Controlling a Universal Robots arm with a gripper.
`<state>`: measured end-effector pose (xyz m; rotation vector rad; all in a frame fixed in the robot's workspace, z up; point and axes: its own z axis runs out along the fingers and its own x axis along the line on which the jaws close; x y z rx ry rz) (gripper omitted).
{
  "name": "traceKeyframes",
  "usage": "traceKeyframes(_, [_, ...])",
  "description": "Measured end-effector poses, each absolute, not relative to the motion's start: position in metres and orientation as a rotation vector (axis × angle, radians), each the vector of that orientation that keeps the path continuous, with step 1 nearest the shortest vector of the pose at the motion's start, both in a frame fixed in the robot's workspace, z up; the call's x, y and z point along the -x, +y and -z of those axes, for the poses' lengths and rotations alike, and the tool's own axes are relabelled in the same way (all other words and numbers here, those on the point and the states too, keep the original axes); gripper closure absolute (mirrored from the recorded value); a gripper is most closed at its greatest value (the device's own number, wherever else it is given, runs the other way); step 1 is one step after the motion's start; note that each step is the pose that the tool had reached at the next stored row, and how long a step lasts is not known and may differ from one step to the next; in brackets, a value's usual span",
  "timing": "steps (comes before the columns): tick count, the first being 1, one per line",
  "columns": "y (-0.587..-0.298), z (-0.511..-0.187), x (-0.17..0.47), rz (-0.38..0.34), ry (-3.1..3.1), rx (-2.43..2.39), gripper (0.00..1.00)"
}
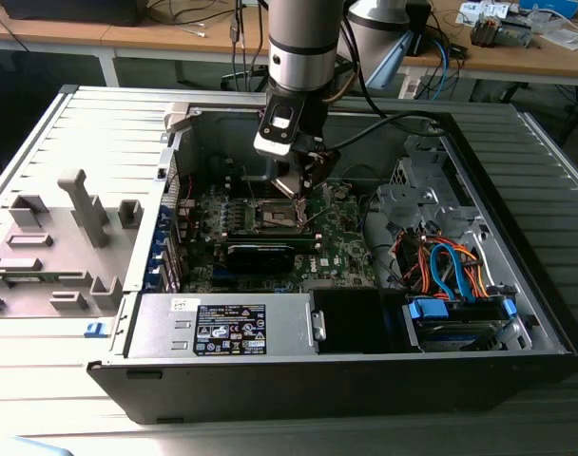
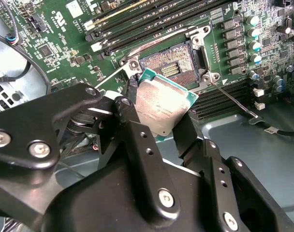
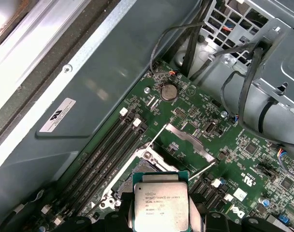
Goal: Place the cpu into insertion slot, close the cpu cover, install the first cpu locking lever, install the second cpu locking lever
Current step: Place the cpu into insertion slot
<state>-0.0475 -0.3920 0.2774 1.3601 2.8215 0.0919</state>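
Note:
My gripper (image 2: 161, 126) is shut on the cpu (image 2: 162, 107), a flat square chip with a silver-grey top and a green edge, held by two opposite sides between black fingers (image 2: 132, 126). The chip hangs a little above the motherboard, just beside the insertion slot (image 2: 172, 63), whose dark pin field lies bare inside a shiny metal rim. In the first wrist view the cpu (image 3: 160, 205) covers part of the insertion slot (image 3: 148, 166), and the cpu cover (image 3: 185, 139) stands raised behind it. Two thin locking levers (image 2: 230, 99) stick out, unlatched. In the exterior view the gripper (image 1: 298, 187) hovers over the insertion slot (image 1: 276, 217).
The open computer case (image 1: 517, 237) walls the board in. A long black card (image 1: 260, 255) sits just in front of the socket, memory slots (image 3: 113, 145) beside it. A power supply (image 1: 222, 328) and a drive bay with blue and orange cables (image 1: 451, 271) lie nearer the camera.

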Motion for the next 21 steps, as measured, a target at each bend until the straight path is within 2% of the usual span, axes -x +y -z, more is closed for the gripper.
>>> traceKeyframes(21, [-0.3920, -0.2764, 0.0475, -0.092, 2.808, -1.387, 0.45])
